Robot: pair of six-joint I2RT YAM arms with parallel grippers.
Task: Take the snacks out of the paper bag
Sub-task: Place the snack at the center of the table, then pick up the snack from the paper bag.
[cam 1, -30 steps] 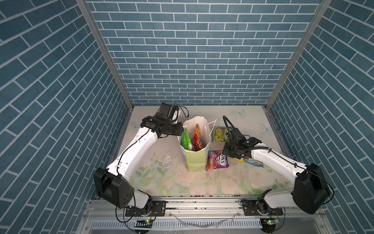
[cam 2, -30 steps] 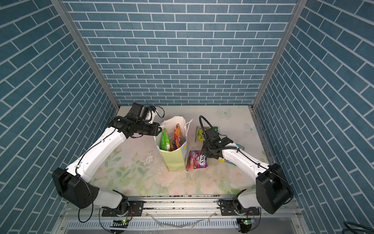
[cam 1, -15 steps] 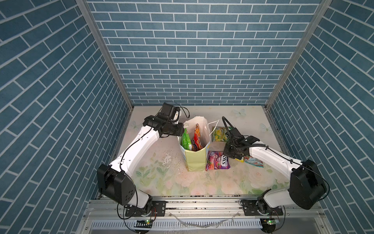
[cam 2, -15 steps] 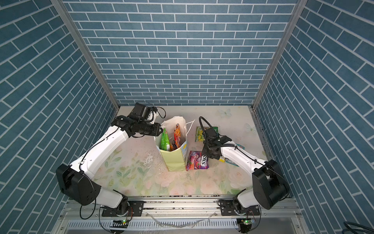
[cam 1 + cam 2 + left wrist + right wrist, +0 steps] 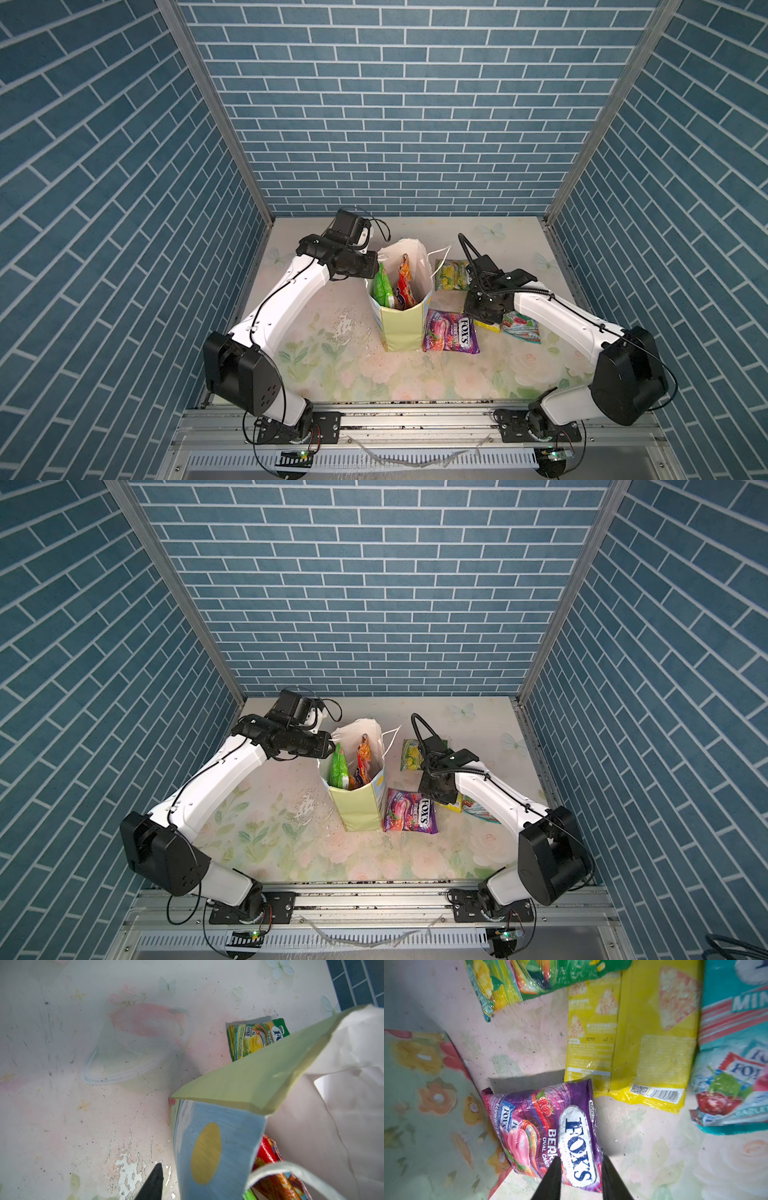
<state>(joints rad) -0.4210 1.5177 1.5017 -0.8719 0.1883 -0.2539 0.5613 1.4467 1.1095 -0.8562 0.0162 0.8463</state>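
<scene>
The paper bag [image 5: 401, 332] [image 5: 357, 808] stands upright mid-table, mouth open. A green chips packet [image 5: 382, 284] and an orange-red packet [image 5: 404, 278] stick up inside it. My left gripper [image 5: 374, 270] is at the bag's left rim, open. One finger [image 5: 154, 1180] is outside the wall [image 5: 207, 1126]; the other is hidden. My right gripper [image 5: 580, 1161] hangs open just above the purple Fox's packet [image 5: 546, 1122] [image 5: 451, 336], which lies on the table against the bag. Beside it lie a yellow packet [image 5: 643, 1053], a teal-white one [image 5: 521, 328] and a small green one [image 5: 451, 274].
Blue brick walls [image 5: 399, 124] close the table in at the back and on both sides. The flowered table cover has a worn white patch [image 5: 345, 328] left of the bag. A metal rail [image 5: 415, 424] with both arm bases runs along the front.
My right gripper's jaws have opened off the purple packet, which stays on the table beside the bag. The left arm and the bag have not moved.
</scene>
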